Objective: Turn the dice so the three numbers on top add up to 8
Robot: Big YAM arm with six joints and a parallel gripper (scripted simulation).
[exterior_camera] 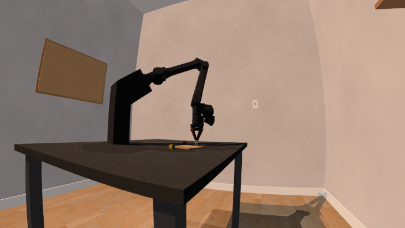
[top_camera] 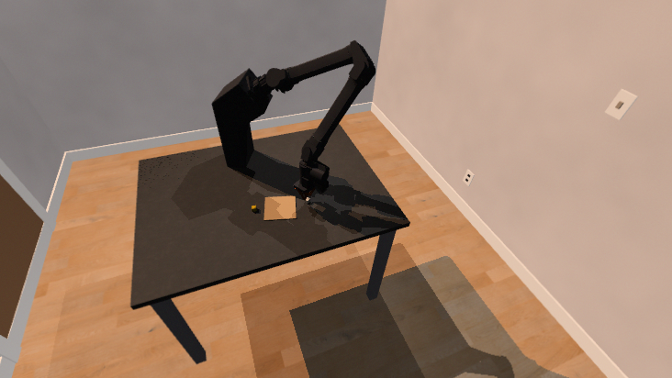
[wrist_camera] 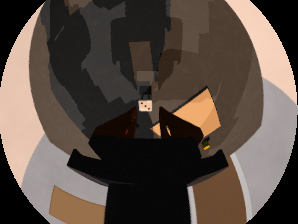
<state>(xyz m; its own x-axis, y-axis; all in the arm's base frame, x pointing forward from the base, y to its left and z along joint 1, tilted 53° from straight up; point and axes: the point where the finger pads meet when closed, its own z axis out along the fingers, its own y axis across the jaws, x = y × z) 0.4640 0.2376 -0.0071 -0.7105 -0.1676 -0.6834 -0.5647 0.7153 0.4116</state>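
The tan mat lies flat on the black table. A yellow die sits on the table just off the mat's left edge. A white die sits on the table just off the mat's right edge. A dark red die stands behind the mat; in the top view the arm hides it. My gripper points straight down, close above the white die. Its fingers are partly open with nothing between them.
The arm's black base column stands at the back of the table. The table's right edge lies a short way beyond the white die.
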